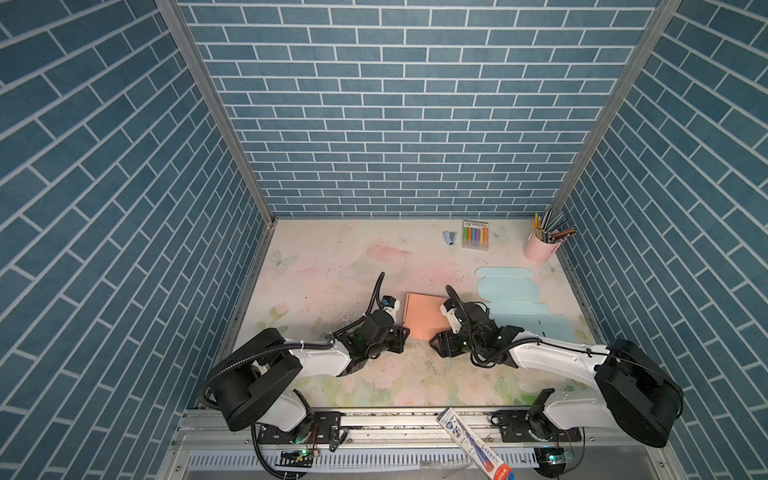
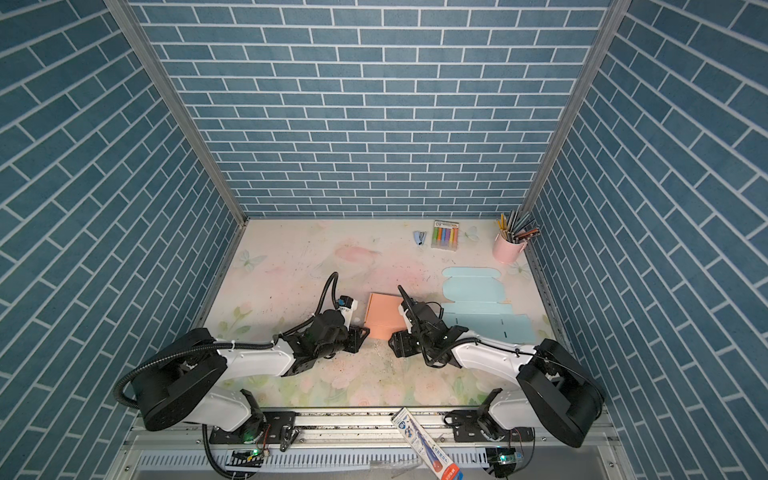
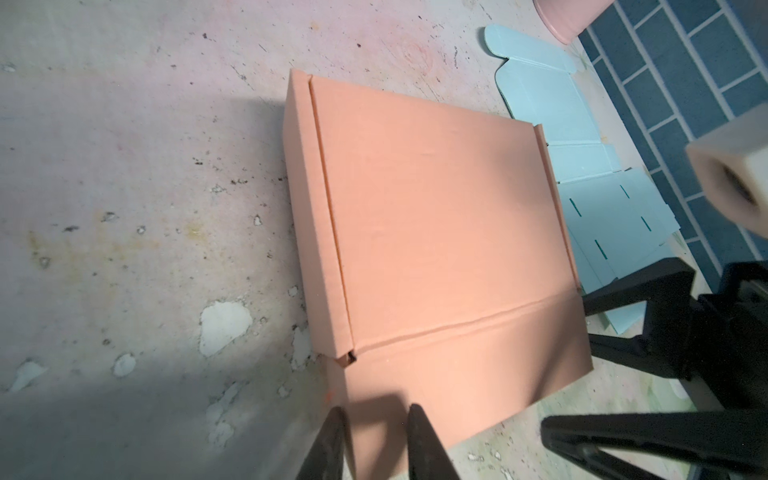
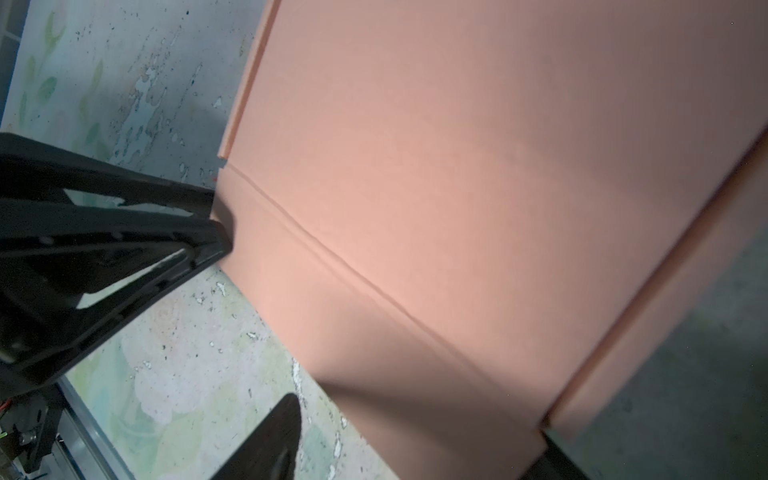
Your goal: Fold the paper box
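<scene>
Left jaws are narrowed around the paper box (image 3: 436, 228) corner, grip unclear; right jaws are spread beside it, shown only by wrist views.

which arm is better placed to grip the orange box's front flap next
Probably left. The left gripper has its fingers astride the orange box at its front flap corner, close together; the right gripper stands wide open at the other corner.

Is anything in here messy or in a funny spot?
Yes. A long white, blue and red package lies slanted across the metal rail at the table's front edge, off the work surface. The flower-printed table top is also chipped, with white patches where the print has flaked.
</scene>
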Controlling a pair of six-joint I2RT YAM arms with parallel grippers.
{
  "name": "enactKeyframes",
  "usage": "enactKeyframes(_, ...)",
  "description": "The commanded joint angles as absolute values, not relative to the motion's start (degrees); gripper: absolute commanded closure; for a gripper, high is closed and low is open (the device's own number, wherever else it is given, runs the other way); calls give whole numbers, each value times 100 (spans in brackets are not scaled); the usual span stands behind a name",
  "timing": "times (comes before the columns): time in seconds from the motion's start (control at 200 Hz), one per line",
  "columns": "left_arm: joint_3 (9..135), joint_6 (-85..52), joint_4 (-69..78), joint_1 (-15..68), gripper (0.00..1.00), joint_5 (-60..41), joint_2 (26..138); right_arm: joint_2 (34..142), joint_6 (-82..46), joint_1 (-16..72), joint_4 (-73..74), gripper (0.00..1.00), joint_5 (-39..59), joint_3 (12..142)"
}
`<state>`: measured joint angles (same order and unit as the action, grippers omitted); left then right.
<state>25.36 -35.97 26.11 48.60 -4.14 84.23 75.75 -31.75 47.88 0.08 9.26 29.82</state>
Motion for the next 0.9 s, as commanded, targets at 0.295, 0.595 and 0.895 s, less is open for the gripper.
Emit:
enactKeyframes(0.295, 2487, -3498, 2719, 4798, 73, -474, 8495, 7269, -3478, 4750, -10, 27, 804, 2839)
enactKeyframes(0.595, 2558, -3445, 2669, 4761, 73, -489, 8543, 7306, -3560, 4675, 96, 27, 782, 2685)
enactKeyframes(0.895, 2595, -3428, 2652, 4738, 73, -504, 8591, 7281, -3481, 4667, 20, 28, 652, 2716)
